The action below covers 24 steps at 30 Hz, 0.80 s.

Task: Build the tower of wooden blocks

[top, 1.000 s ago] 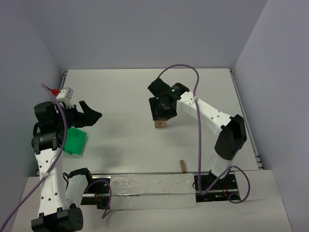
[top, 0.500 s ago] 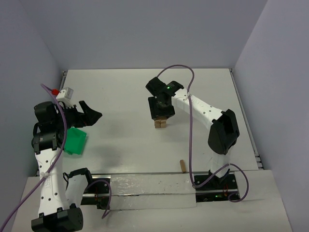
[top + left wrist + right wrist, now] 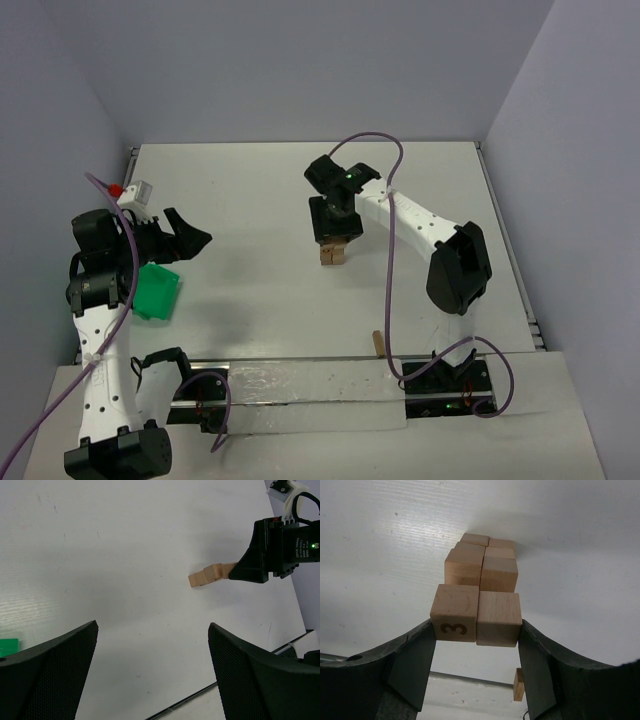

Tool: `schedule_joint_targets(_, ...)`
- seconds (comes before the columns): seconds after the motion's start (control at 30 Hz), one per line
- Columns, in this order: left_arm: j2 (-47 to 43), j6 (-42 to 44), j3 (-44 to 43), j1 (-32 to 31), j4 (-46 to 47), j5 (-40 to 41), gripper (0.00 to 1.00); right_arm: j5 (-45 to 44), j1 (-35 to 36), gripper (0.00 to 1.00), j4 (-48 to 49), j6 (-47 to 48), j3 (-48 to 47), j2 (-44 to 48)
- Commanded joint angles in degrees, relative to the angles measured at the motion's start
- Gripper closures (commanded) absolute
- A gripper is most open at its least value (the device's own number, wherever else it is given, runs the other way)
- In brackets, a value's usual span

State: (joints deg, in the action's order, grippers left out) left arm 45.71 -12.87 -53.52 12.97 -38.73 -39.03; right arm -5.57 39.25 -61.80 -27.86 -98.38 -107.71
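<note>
The tower (image 3: pixel 331 256) is a narrow stack of tan wood blocks, two cubes wide, on the white table. My right gripper (image 3: pixel 337 234) hangs directly over it. In the right wrist view its jaws press the outer sides of two cubes side by side, the left one marked "3" (image 3: pixel 455 613) and the right one plain (image 3: pixel 499 618). That pair sits at the top of the stack (image 3: pixel 481 570), out of line with the lower layers. My left gripper (image 3: pixel 190 238) is far to the left, open and holding nothing (image 3: pixel 152 626); its view shows the tower (image 3: pixel 209 575) from the side.
One loose wood block (image 3: pixel 378 343) lies near the table's front edge, also seen in the right wrist view (image 3: pixel 519 684). A green plastic tray (image 3: pixel 158 290) sits at the left under the left arm. Grey walls close in the table.
The right arm's elbow has swung left and its gripper has shifted slightly over the tower, still gripping the two cubes. The left arm has not moved.
</note>
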Motion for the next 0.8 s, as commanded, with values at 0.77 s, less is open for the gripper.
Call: schedule_joint_targets(0.77, -0.05, -0.18, -0.01, 0.43, 2.78, -0.74, 0.03, 0.29, -0.85, 0.81, -0.12, 0.39, -4.06, -2.46)
